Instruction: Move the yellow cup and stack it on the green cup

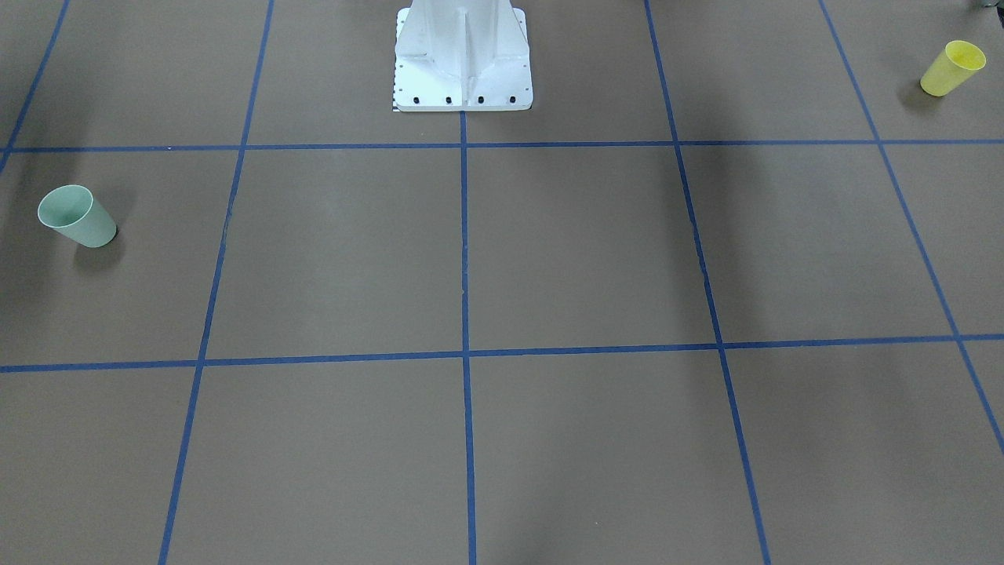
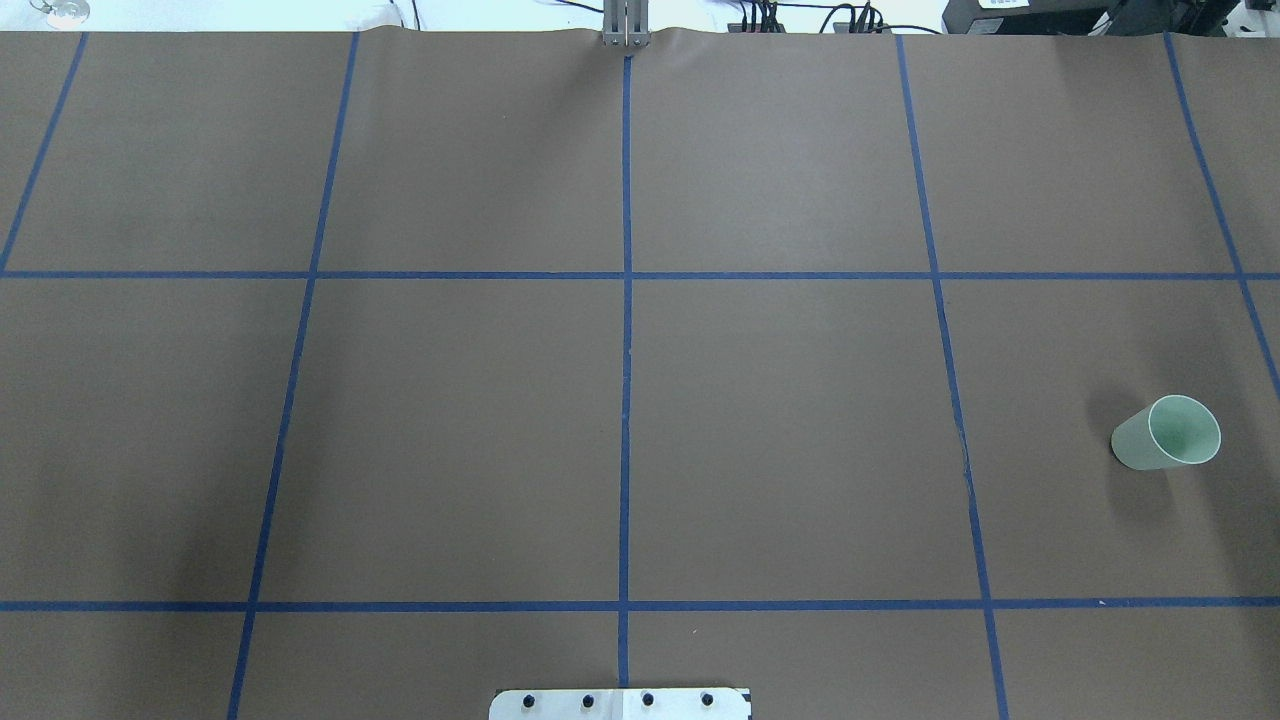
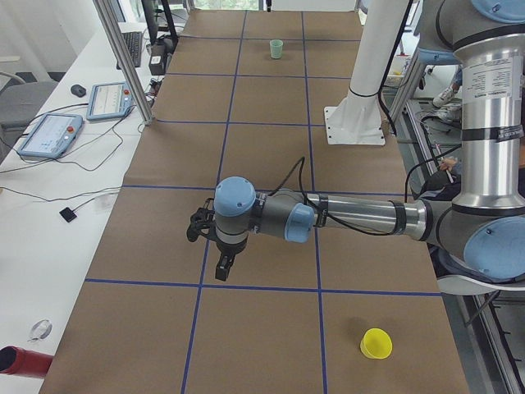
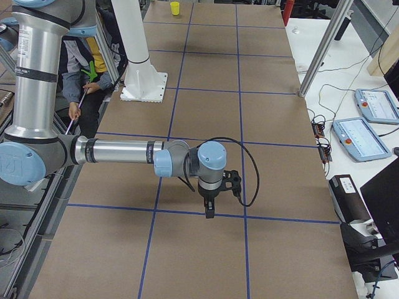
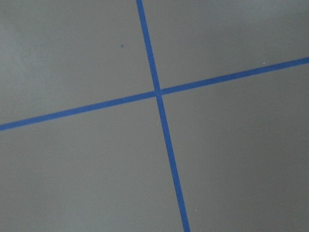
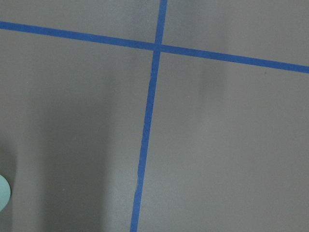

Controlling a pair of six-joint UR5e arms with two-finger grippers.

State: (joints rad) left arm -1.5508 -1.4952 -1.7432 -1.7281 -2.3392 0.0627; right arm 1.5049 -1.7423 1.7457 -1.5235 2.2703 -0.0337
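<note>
The yellow cup (image 1: 952, 68) stands upright near the table's corner on my left arm's side; it also shows as the yellow cup (image 3: 376, 343) and far off as the yellow cup (image 4: 174, 8). It is outside the overhead view. The green cup (image 1: 77, 216) stands upright at the opposite end, on my right arm's side (image 2: 1167, 433), and a sliver of it shows at the right wrist view's left edge. My left gripper (image 3: 222, 269) hangs above the table, well away from the yellow cup. My right gripper (image 4: 209, 210) hangs likewise, a little way from the green cup. I cannot tell whether either is open or shut.
The white pedestal base (image 1: 463, 67) is bolted at the robot's edge of the brown table with its blue tape grid (image 2: 626, 275). A seated person (image 4: 87, 71) is beside the pedestal. Teach pendants (image 3: 51, 134) and cables lie on the side benches, and a red cylinder (image 3: 20, 361) lies there too.
</note>
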